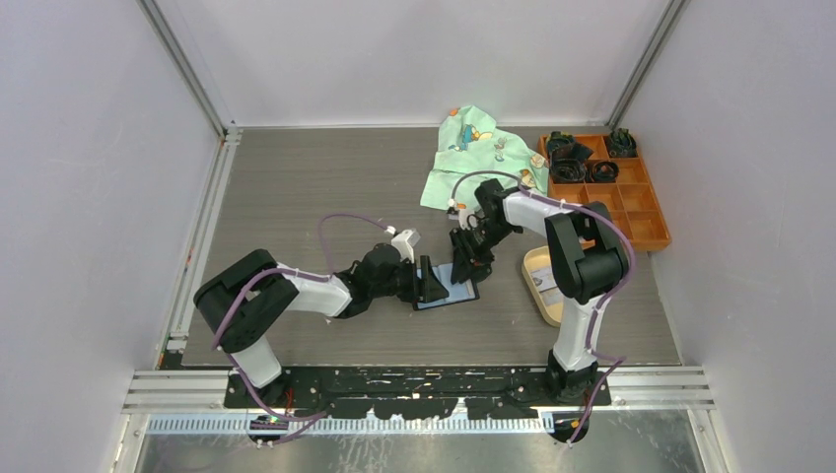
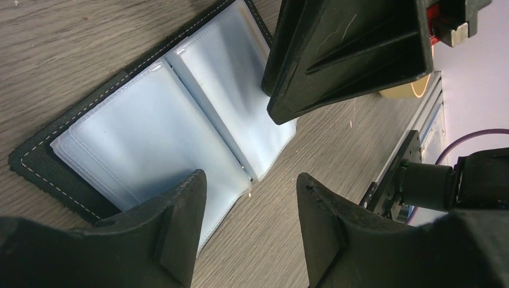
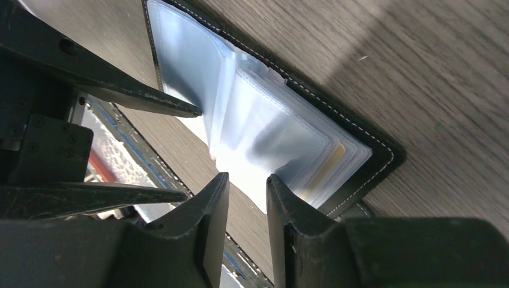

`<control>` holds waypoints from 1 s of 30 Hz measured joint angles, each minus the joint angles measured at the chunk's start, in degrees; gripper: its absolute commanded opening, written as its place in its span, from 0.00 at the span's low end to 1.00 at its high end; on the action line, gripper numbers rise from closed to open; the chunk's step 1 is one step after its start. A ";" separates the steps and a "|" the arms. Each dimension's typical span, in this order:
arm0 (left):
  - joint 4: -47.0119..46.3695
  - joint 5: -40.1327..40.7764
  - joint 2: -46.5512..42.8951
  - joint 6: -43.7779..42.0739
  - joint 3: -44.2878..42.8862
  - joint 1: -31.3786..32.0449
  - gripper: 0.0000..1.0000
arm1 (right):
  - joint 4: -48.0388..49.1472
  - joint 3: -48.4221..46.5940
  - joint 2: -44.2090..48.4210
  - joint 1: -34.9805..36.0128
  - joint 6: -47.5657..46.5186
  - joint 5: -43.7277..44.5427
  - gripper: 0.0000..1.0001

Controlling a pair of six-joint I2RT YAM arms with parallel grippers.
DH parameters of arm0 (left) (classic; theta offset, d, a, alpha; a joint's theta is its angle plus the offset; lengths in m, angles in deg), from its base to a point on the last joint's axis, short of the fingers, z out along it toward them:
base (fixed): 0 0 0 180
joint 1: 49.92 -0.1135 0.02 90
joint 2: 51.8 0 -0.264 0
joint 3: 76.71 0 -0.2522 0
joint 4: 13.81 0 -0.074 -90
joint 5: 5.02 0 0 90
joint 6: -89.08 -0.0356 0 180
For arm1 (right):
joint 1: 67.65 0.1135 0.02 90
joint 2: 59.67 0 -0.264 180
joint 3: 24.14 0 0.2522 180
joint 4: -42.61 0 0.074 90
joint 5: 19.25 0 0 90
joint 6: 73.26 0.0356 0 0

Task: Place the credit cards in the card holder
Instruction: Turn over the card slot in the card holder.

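Note:
The card holder (image 1: 455, 293) lies open on the table, a black stitched cover with clear bluish sleeves (image 2: 150, 132). In the right wrist view (image 3: 270, 120) a yellowish card edge (image 3: 327, 171) shows inside the sleeve stack. My left gripper (image 2: 251, 180) is open and empty, low at the holder's near-left edge, one finger over a sleeve (image 1: 437, 286). My right gripper (image 3: 247, 180) is empty with its jaws a narrow gap apart, just above the sleeves' near corner (image 1: 463, 264). A small pale thing with dark marks (image 1: 547, 283) lies in the tan tray; I cannot tell whether it is a credit card.
The tan oval tray (image 1: 532, 261) sits right of the holder beside the right arm. An orange compartment box (image 1: 646, 212) with dark coiled items stands at the back right. A green patterned cloth (image 1: 473, 153) lies behind the grippers. White walls close in the table.

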 measured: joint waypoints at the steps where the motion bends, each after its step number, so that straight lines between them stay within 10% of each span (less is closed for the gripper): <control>1: -0.09 -0.04 0.02 -0.07 0.00 0.00 0.59 | 0.04 0.00 -0.31 -0.22 0.31 -0.68 0.35; 30: 2.10 0.22 -0.04 -1.68 -1.09 0.00 0.58 | 0.57 0.00 0.68 -0.26 1.01 4.20 0.31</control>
